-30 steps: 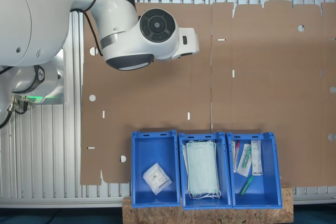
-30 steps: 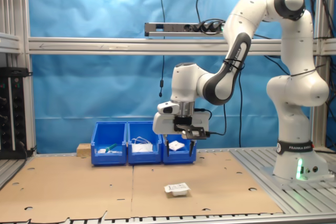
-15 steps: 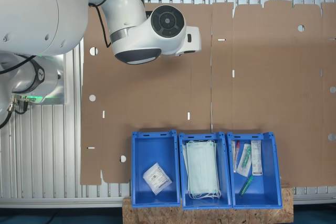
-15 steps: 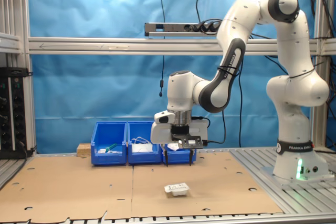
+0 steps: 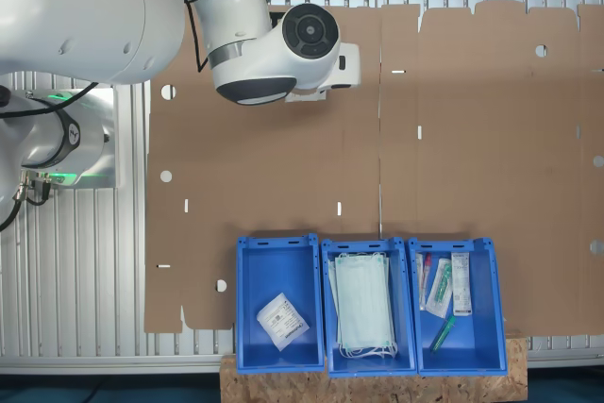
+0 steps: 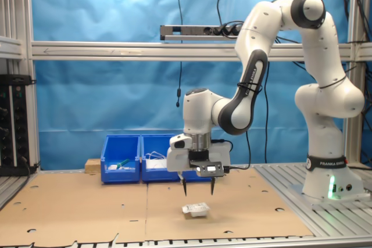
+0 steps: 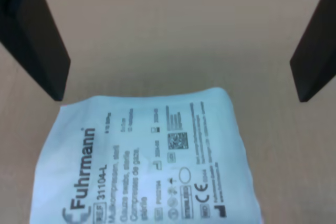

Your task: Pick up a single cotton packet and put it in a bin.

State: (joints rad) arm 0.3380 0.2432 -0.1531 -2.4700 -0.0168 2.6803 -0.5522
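Observation:
A small white cotton packet [image 6: 195, 209] with dark print lies flat on the brown cardboard in the second exterior view. My gripper [image 6: 197, 193] hangs open a short way above it, fingertips pointing down. In the wrist view the packet [image 7: 147, 161] lies below and between the two dark fingers [image 7: 37, 40], which stand wide apart with nothing touching them; the gripper [image 7: 179, 98] is open. Another cotton packet [image 5: 282, 319] lies inside the blue bin [image 5: 247, 304] at the first exterior view's left of a row of three.
The middle blue bin [image 5: 327, 365] holds pale green masks [image 5: 363, 304]; the third bin [image 5: 491, 313] holds syringe packets [image 5: 460, 283]. The white arm [image 5: 274, 54] covers the cardboard's far corner in the first exterior view. The arm's base [image 6: 325, 178] stands at the second exterior view's right.
The arm has swung away from the bins and come down. The open gripper has dropped from bin height to just above the packet on the cardboard.

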